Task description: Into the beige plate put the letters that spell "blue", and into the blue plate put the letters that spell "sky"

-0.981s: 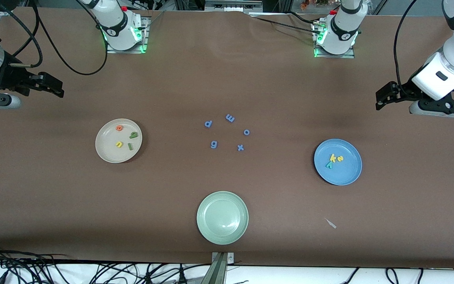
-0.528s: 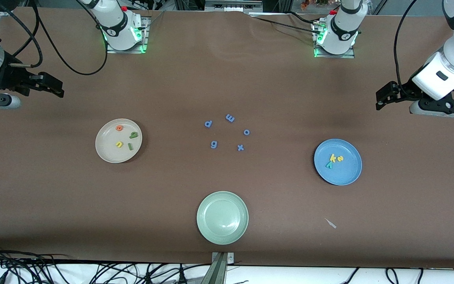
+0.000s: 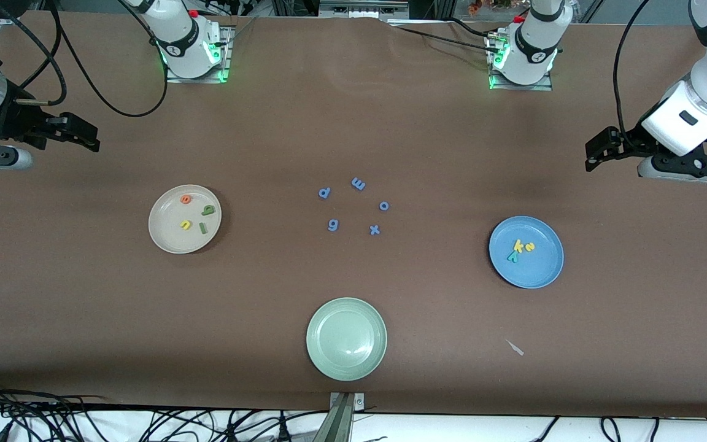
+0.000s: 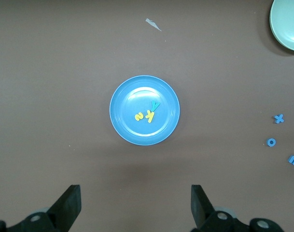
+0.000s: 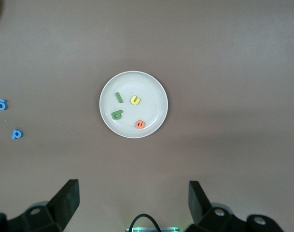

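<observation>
The beige plate [image 3: 169, 237] [image 5: 154, 104] holds the green b [image 3: 208, 210], the green l [image 3: 202, 228], the yellow u [image 3: 185, 225] and the orange e [image 3: 186, 199]. On the blue plate [image 3: 539, 270] [image 4: 137, 133] lie the yellow s [image 3: 529, 247], the yellow k [image 3: 518, 245] and the teal y [image 3: 512, 257], close together. My right gripper [image 3: 86, 134] [image 5: 132, 198] hangs open and empty over bare table at the right arm's end. My left gripper [image 3: 596, 152] [image 4: 135, 200] hangs the same way, open and empty, at the left arm's end.
Several periwinkle-blue letters [image 3: 358, 183] lie scattered at mid-table between the two plates. An empty pale green plate [image 3: 346, 307] sits nearer the front camera. A small white scrap [image 3: 515, 347] lies near the front edge, toward the left arm's end.
</observation>
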